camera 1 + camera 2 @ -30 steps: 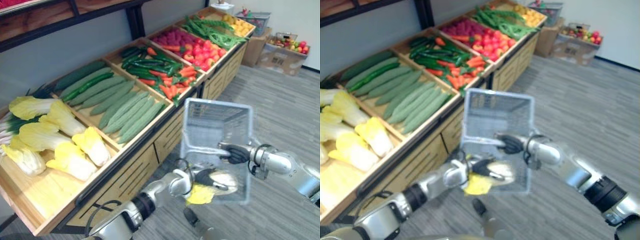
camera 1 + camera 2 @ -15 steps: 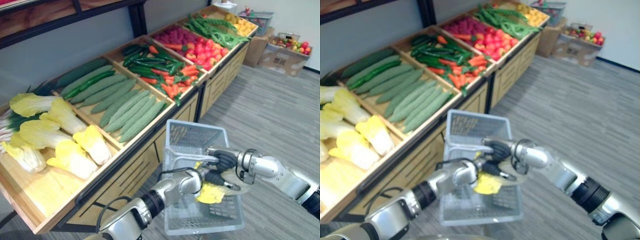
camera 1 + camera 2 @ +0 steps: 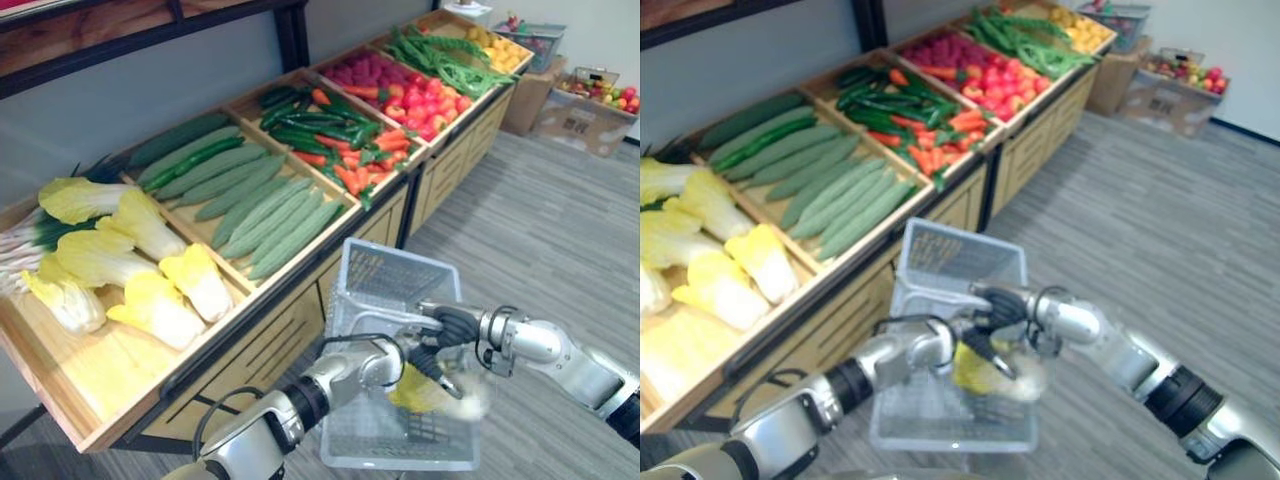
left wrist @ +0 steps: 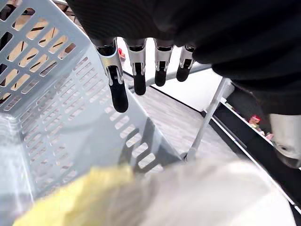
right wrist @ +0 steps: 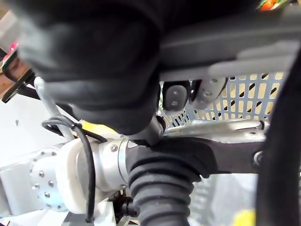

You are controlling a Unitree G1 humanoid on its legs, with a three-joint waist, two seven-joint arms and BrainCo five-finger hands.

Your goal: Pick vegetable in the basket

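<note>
Grey floor [image 3: 560,230] beneath right hand's [image 3: 455,325] basket [image 3: 390,275] (cabbage [image 3: 420,396] falling in, under left hand [image 3: 420,361])

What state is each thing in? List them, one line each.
basket: upright, held up by its handle.
cabbage: falling into the basket, not gripped.
left hand: open, fingers straight above the cabbage.
right hand: shut on the basket handle.
</note>
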